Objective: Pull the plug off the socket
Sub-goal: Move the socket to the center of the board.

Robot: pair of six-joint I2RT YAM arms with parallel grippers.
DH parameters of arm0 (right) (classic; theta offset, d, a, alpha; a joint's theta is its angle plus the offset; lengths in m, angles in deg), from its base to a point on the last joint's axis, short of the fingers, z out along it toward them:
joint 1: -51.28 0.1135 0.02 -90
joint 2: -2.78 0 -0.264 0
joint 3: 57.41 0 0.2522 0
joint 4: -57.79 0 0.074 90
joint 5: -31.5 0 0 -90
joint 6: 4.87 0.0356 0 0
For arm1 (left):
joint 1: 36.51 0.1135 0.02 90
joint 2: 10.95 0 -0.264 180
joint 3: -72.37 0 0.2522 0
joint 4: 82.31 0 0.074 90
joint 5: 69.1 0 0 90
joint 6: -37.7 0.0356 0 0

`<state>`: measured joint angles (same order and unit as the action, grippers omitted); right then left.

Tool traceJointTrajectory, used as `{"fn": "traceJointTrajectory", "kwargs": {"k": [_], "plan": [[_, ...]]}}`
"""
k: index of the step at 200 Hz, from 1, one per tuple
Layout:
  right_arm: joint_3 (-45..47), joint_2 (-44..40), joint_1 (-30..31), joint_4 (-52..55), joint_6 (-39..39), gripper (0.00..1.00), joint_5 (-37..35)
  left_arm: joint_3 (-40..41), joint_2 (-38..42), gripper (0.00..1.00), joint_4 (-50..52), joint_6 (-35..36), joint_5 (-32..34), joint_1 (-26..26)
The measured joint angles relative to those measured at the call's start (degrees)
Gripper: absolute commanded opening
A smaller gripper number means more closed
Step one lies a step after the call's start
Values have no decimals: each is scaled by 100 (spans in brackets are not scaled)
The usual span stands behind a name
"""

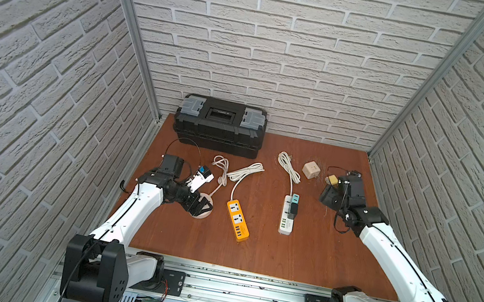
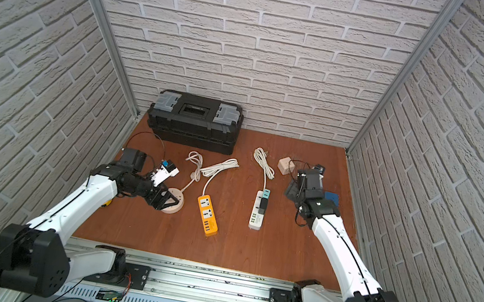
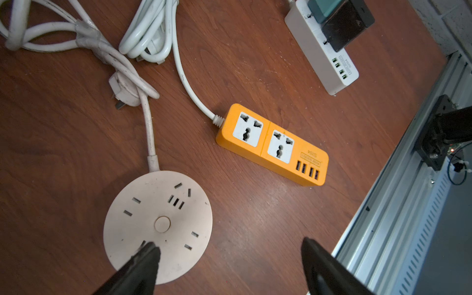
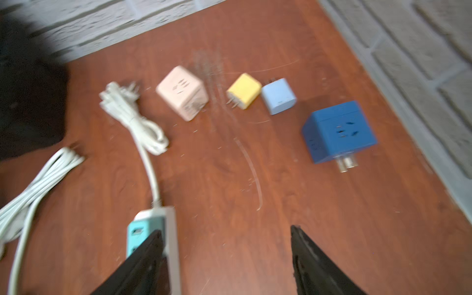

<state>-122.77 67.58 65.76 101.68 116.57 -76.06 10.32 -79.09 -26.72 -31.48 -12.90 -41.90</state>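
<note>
Orange strip (image 1: pixel 238 221), white strip (image 1: pixel 285 225), teal plug (image 1: pixel 295 198), black plug (image 1: pixel 292 211), brown tabletop (image 1: pixel 282 258).

- Small dark print on the orange power strip (image 3: pixel 272 144), just beside its four little ports, ahead of the left claw (image 3: pixel 229 245): upside down, too tiny to read.
- Little framed label on the white power strip (image 3: pixel 321 48), farther ahead of that claw, beside the green ports: too tiny to read.
- Nothing else with words or numbers.

Pale brick-pattern walls (image 1: pixel 284 49) on three sides, reddish-brown wooden board (image 1: pixel 282 258), aluminium corner posts (image 1: pixel 132 23).
</note>
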Motion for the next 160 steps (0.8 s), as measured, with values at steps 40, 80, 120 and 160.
{"fn": "traceJointTrajectory", "kwargs": {"k": [40,80,120,160], "plan": [[1204,-621,1410,-42,564,80,94,-24,0,93,-170,-155,-2,-136],[1692,-170,2308,-136,984,82,33,55,-24,93,-330,-302,-55,-181],[1659,623,2562,-533,1032,84,-70,92,-24,93,-339,-310,-55,-181],[1231,1410,2566,-793,1040,84,-295,96,-28,94,-356,-313,-52,-181]]}}
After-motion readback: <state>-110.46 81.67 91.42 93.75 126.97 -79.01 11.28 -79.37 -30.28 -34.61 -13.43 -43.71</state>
